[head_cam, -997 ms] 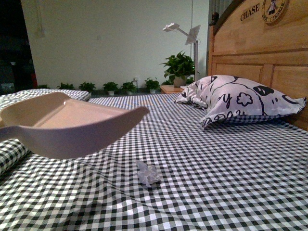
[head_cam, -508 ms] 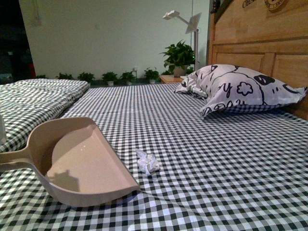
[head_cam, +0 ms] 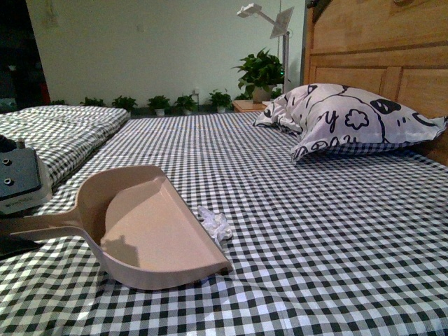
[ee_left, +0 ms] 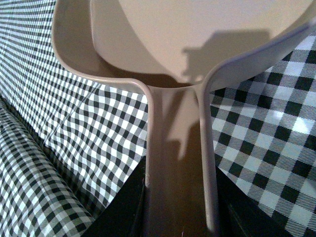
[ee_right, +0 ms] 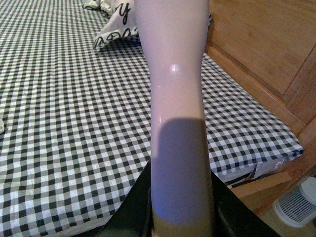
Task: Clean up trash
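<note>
Black-and-white checked sheet (head_cam: 336, 238) fills the bed from edge to edge, and right up front on it sits the beige dustpan (head_cam: 150, 224), open mouth facing right, floor flat on the cloth. And there's the trash (head_cam: 215, 225)! A small crumpled white wad, lying on the sheet just beside the middle of the dustpan's lip, outside the pan. Whether it touches the lip, I can't tell from here.

Front view gives only a grey slab of the left arm (head_cam: 17, 178) at the dustpan's handle end. The left wrist view is where the grip shows: the left gripper (ee_left: 178, 212) has its dark jaws closed in on either side of the dustpan's narrow handle, the pan flaring out beyond. No wad in that view at all.

Over to the right wrist view, and here's something the front camera doesn't show: the right gripper (ee_right: 180, 217) is clamped on a pale handle (ee_right: 173, 98), smooth and glossy, running straight out from the jaws. What sits at its far end is out of the picture. That same view catches the bed's side edge and a white vented unit (ee_right: 296, 205) down on the floor.

Well beyond the dustpan, the patterned pillow (head_cam: 350, 122) leans at the wooden headboard (head_cam: 378, 56), with potted plants (head_cam: 260, 70) further back still, against the pale wall.
</note>
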`<act>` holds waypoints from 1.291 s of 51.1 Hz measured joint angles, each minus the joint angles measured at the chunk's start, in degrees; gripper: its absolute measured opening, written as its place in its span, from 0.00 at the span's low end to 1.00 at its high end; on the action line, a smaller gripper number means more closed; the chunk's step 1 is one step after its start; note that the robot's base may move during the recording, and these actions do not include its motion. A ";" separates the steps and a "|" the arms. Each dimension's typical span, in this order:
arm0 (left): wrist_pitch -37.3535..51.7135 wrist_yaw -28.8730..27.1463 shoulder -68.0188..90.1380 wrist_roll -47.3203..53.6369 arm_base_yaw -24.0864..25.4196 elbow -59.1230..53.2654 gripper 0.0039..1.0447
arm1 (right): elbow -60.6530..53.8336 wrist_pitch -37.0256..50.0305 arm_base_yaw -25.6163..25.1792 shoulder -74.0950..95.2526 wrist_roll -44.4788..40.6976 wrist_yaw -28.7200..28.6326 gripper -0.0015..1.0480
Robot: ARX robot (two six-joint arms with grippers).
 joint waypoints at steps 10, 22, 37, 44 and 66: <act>-2.08 -0.31 0.24 -0.68 0.02 0.00 0.27 | 0.00 0.00 0.00 0.00 0.00 0.00 0.19; -5.77 -0.48 0.33 -2.01 0.22 0.83 0.27 | 0.00 0.00 0.00 0.00 0.00 0.00 0.19; -6.93 0.11 0.35 -2.29 0.42 0.98 0.27 | -0.02 0.00 0.00 0.00 0.00 0.00 0.19; -7.26 0.48 0.37 -2.32 0.42 0.98 0.27 | 0.00 0.00 0.00 0.00 0.00 0.00 0.19; -11.78 0.70 1.03 -5.35 0.37 1.01 0.27 | 0.00 0.00 0.00 0.00 0.00 0.00 0.19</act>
